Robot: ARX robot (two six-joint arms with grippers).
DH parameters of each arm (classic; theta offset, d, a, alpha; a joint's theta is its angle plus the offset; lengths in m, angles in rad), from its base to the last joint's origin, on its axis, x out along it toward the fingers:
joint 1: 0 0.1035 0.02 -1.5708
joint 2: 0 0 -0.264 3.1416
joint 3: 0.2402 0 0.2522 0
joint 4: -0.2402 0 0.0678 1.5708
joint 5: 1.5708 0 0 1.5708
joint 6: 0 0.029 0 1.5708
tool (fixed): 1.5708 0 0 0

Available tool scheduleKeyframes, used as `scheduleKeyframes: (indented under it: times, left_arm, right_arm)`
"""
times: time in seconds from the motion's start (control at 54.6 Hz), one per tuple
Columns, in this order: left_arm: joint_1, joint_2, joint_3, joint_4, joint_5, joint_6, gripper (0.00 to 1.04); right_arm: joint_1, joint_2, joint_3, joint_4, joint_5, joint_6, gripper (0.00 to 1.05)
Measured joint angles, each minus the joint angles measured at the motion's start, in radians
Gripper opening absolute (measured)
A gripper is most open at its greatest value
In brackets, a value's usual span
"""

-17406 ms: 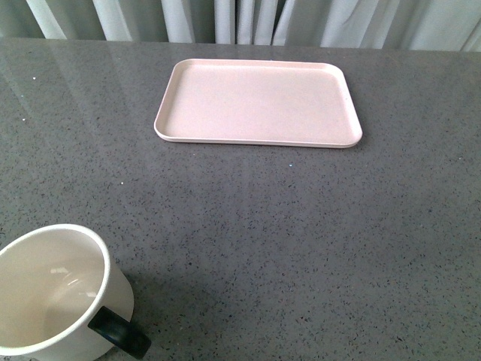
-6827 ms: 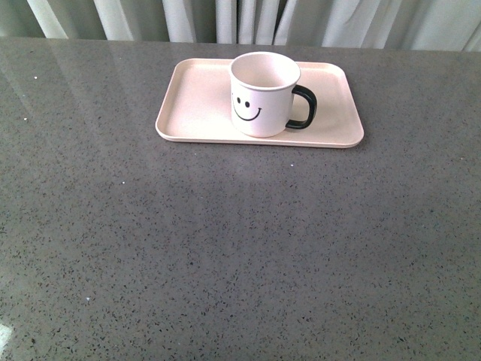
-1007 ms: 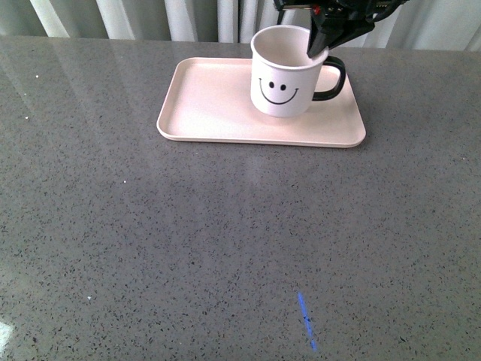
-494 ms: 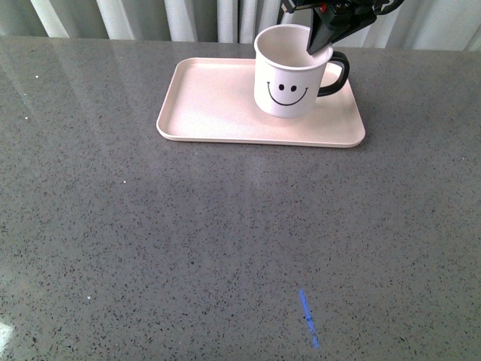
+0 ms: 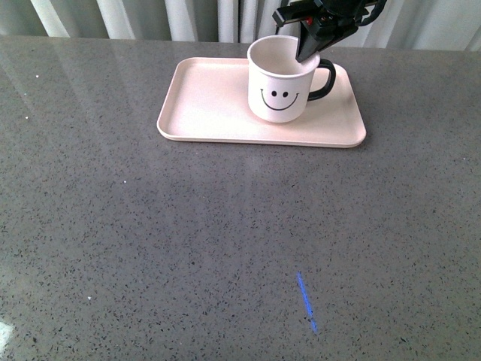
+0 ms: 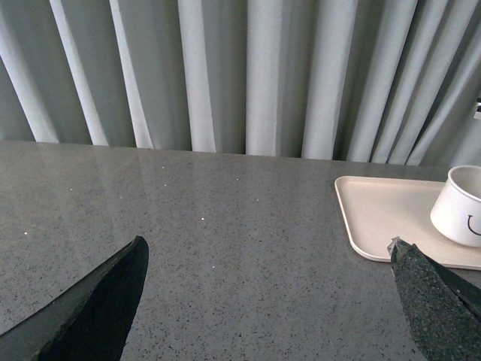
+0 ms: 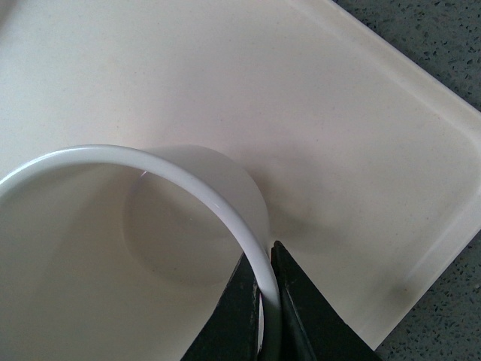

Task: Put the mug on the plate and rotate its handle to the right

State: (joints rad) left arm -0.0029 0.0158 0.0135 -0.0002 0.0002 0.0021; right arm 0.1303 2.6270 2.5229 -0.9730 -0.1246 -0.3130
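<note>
Holding: your right pincer (image 5: 307, 51) grasps the mug (image 5: 278, 84) by its rim, coming down from above at the side where the handle (image 5: 325, 78) sits.
Right wrist view: the rim runs between the two dark fingers (image 7: 239, 312), one inside the wall and one outside, both pressed against it. The pale inside of the mug fills the lower left of this view.
Mug: it is white and stands on the plate (image 5: 210, 101), on the plate's right half, about upright. You cannot tell whether its base rests with its full weight.
Smiley face (image 5: 279, 98): it is turned toward the front camera.
Handle: this black loop points to the right in the front view, over the plate and short of its right rim.
Plate: it is pale pink and rectangular and lies flat at the far side of the table (image 5: 225, 241), close to the curtain (image 5: 195, 16).
Left pincer (image 6: 267, 244): it is released, with its jaws spread wide. It hangs over bare table, well apart from the plate (image 6: 383, 218) and the mug (image 6: 462, 207), and touches nothing.
Table: the top is grey and speckled, with a short blue streak (image 5: 306, 301) near its front edge.
</note>
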Motion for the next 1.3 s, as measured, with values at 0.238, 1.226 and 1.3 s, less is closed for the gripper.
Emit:
scheduleKeyframes:
  times: [0.238, 1.226, 1.3]
  left_arm:
    - [0.0, 0.0, 0.0, 0.0, 0.0, 0.0, 0.96]
    - [0.0, 0.0, 0.0, 0.0, 0.0, 0.0, 0.96]
    - [0.0, 0.0, 0.0, 0.0, 0.0, 0.0, 0.96]
  right_arm:
    - [0.0, 0.01, 0.006, -0.005, -0.003, -0.007, 0.02]
    - [0.0, -0.015, -0.028, 0.03, -0.011, -0.05, 0.75]
    - [-0.001, -0.022, -0.035, 0.056, -0.006, -0.061, 0.87]
